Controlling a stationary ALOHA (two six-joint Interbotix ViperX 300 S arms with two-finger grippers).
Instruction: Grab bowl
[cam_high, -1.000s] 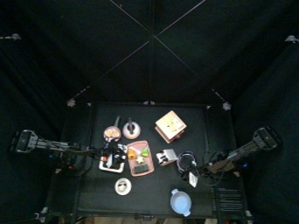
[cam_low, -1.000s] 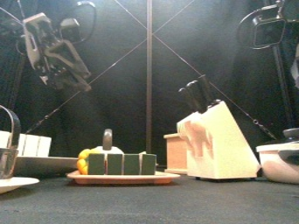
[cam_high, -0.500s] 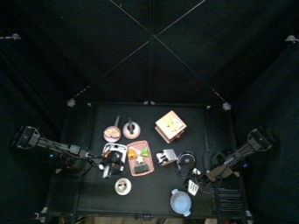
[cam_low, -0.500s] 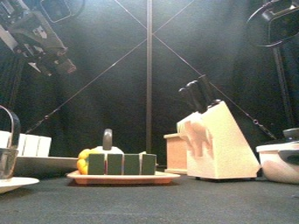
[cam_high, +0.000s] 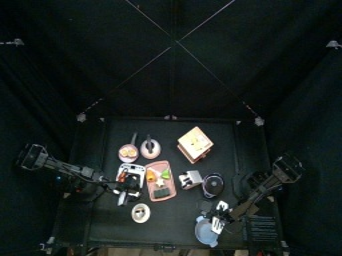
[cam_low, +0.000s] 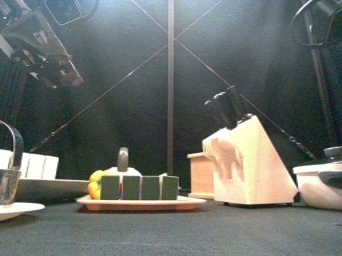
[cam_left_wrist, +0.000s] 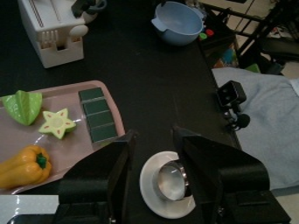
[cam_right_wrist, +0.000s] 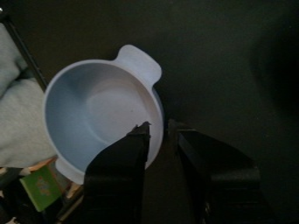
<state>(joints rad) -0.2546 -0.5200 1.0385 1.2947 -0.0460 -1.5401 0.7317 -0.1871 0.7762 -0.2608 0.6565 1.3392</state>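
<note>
Left gripper (cam_left_wrist: 149, 149) hangs over the table's left front, jaws spread wide and holding nothing, above the white tray, behind the white dish (cam_left_wrist: 170, 184) with its dark centre. Just beside that dish sits the pink tray (cam_left_wrist: 73, 131) with a yellow pepper (cam_left_wrist: 23, 165), a star-shaped piece (cam_left_wrist: 54, 122) and dark green blocks (cam_left_wrist: 100, 118). Moving across the middle, the pale knife block (cam_low: 254, 160) stands upright, black handles poking up out of it. Over at the right front corner is the bowl (cam_right_wrist: 100, 109), light blue, upright, its little tab handle showing. Right gripper (cam_right_wrist: 160, 131) is directly above it, jaws drawn close with only a slim gap between them, tips at the bowl's rim near that tab. Whether they're touching the rim, I can't tell from here, and nothing is clamped between them. From overhead, the right arm (cam_high: 261, 185) covers only part of the bowl.
</note>
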